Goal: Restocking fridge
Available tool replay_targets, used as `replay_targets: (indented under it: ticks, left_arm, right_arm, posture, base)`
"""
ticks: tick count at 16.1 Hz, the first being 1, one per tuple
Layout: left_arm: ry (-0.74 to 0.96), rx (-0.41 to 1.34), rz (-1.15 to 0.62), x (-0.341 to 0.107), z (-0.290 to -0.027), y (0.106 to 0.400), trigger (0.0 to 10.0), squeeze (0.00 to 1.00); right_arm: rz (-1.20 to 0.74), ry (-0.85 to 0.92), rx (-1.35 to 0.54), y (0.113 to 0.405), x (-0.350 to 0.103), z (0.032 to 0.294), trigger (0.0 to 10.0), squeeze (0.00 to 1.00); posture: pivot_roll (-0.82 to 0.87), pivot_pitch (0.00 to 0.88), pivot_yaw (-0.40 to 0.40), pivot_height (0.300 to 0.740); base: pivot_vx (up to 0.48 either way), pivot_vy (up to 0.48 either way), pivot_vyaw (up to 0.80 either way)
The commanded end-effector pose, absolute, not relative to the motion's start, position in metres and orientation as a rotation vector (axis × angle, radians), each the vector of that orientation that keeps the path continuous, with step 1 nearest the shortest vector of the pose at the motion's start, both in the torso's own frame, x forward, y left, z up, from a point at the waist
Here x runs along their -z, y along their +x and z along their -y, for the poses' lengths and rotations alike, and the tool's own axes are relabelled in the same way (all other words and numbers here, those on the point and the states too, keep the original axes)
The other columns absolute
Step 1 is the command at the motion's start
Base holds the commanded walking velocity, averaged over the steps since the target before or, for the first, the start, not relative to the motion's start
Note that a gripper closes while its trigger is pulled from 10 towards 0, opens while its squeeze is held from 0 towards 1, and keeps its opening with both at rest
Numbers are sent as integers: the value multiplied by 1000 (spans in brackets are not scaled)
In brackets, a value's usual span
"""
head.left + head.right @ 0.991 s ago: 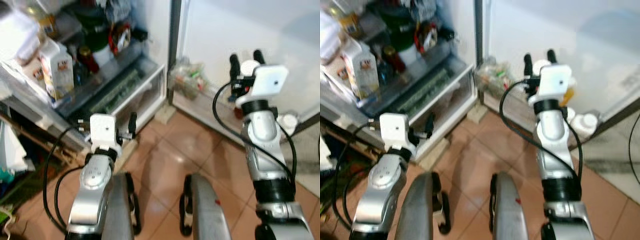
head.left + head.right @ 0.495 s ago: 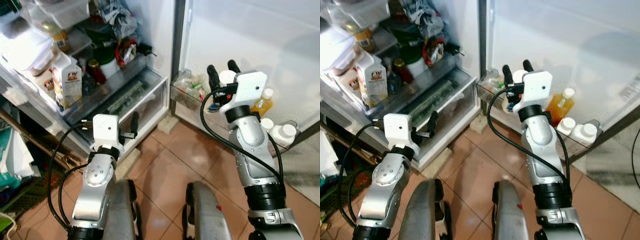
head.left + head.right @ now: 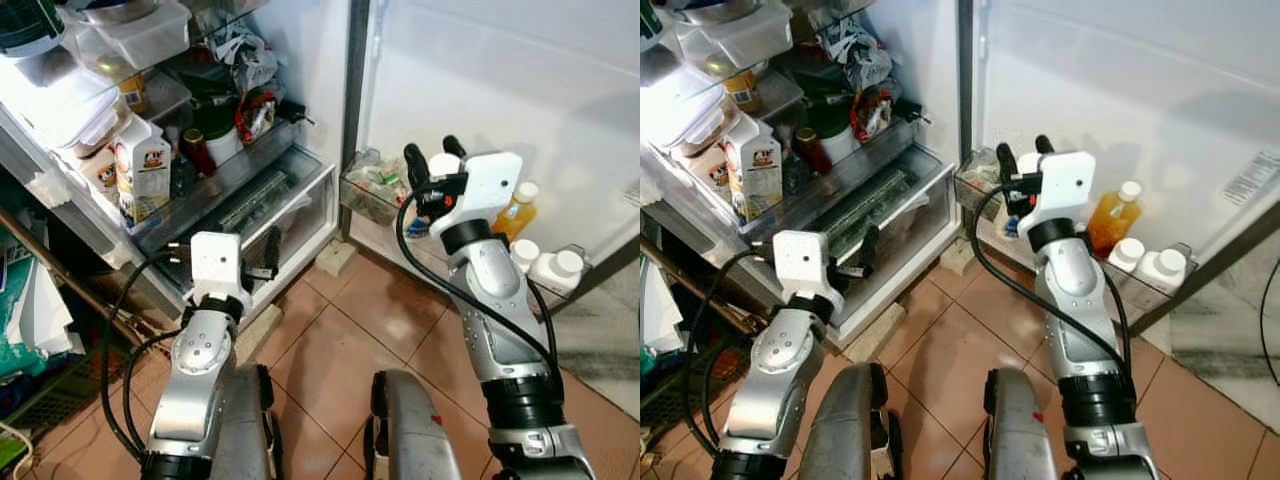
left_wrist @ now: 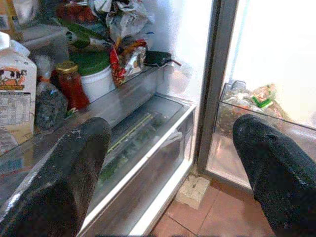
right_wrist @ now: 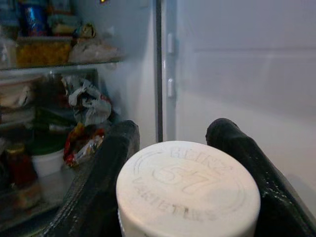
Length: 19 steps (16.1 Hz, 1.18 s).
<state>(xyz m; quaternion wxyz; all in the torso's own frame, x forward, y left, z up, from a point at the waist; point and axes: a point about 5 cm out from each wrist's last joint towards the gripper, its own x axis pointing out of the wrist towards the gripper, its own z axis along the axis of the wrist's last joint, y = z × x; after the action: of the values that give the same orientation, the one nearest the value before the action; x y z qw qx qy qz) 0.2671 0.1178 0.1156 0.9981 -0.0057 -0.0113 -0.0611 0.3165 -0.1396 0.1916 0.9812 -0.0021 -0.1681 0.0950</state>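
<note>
My right gripper [image 3: 432, 163] is raised in front of the open fridge door, shut on a bottle whose white cap [image 5: 187, 185] bears embossed "Heinz 57 Varieties" lettering. The cap [image 3: 443, 163] shows between the black fingers [image 5: 106, 173], while the bottle's body is hidden behind the wrist. My left gripper [image 3: 268, 250] is open and holds nothing. It hangs low before the clear crisper drawer [image 4: 148, 148], its fingers [image 4: 69, 173] spread wide. The fridge's lower shelf [image 3: 215, 185] holds a milk carton [image 3: 140, 180], a red jar [image 3: 194, 150] and a green-lidded white tub [image 3: 222, 135].
The door's bottom bin [image 3: 1080, 255] holds a bag of produce [image 3: 378, 185], an orange juice bottle [image 3: 517, 207] and white bottles [image 3: 558, 270]. Upper shelves carry plastic containers [image 3: 125, 30] and crumpled bags [image 3: 240, 55]. Terracotta floor tiles [image 3: 340, 330] lie below, with clutter at the far left [image 3: 30, 320].
The camera has tilted up and the picture has sharpened. My right gripper with the bottle has drifted left, closer to the produce bag in the door bin. The left arm keeps its pose.
</note>
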Motion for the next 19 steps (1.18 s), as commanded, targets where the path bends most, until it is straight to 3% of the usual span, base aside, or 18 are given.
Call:
replay_targets:
  ticks: [1, 6, 16, 19]
  left_arm:
    - [-7, 125, 32, -117, -117, 268, 10000, 0]
    - [-11, 122, 30, -116, -115, 268, 10000, 0]
    - [-8, 149, 56, -120, -116, 271, 10000, 0]
    - [-6, 153, 57, -120, -116, 271, 10000, 0]
  right_arm:
    - [393, 5, -199, 318, -207, 138, 10000, 0]
    - [387, 0, -197, 316, -207, 139, 10000, 0]
    - [310, -13, -221, 301, -181, 135, 10000, 0]
    - [291, -2, -221, 300, -175, 134, 10000, 0]
  posture:
    - [27, 70, 30, 689]
    - [21, 73, 34, 740]
    - [18, 67, 40, 740]
    - [18, 67, 40, 740]
  base:
    - [0, 0, 0]
    - [0, 0, 0]
    - [0, 0, 0]
    - [266, 0, 0]
